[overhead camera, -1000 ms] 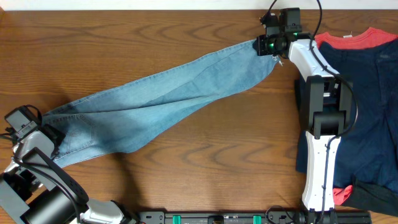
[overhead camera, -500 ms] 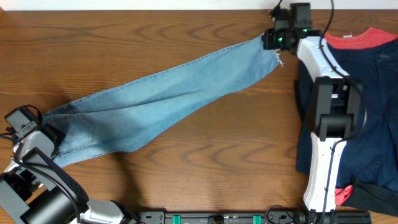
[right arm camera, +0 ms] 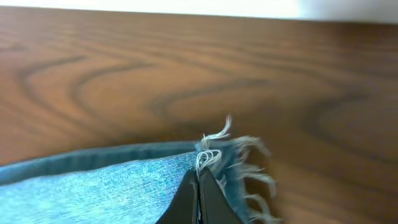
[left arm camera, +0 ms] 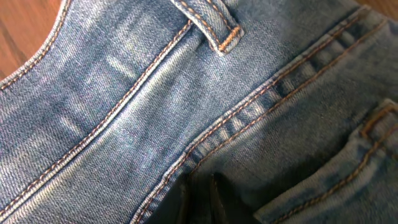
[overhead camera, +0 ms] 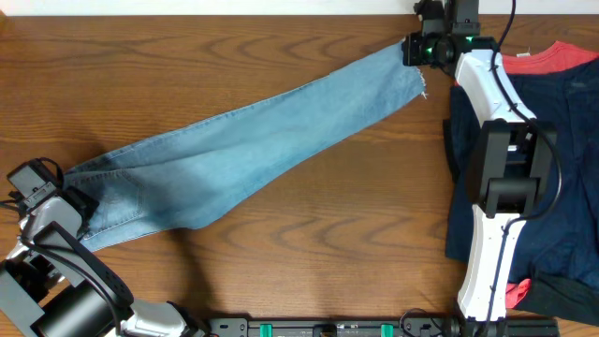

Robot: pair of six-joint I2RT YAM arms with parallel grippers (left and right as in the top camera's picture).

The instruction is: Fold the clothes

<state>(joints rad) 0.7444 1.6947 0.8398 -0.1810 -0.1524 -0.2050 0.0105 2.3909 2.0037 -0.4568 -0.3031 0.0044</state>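
The clothes, light-blue denim jeans (overhead camera: pixel 253 140), lie stretched in a long diagonal band from the lower left to the upper right of the wooden table. My left gripper (overhead camera: pixel 82 211) is shut on the waist end. In the left wrist view its dark fingertips (left arm camera: pixel 200 198) pinch denim beside an orange-stitched seam, below a belt loop (left arm camera: pixel 214 25). My right gripper (overhead camera: pixel 418 51) is shut on the frayed hem (right arm camera: pixel 239 158) at the far end. In the right wrist view its tips (right arm camera: pixel 199 190) close on the cloth just behind the white threads.
A dark navy garment (overhead camera: pixel 562 159) is spread at the right under the right arm, with a red shirt (overhead camera: pixel 547 58) behind it and a black item (overhead camera: pixel 562 298) at the front right. The table's back edge (overhead camera: pixel 281 11) runs close behind the right gripper.
My right gripper has moved back and to the right with the hem, pulling the jeans leg straighter and flatter. The left gripper has stayed in place on the waist.
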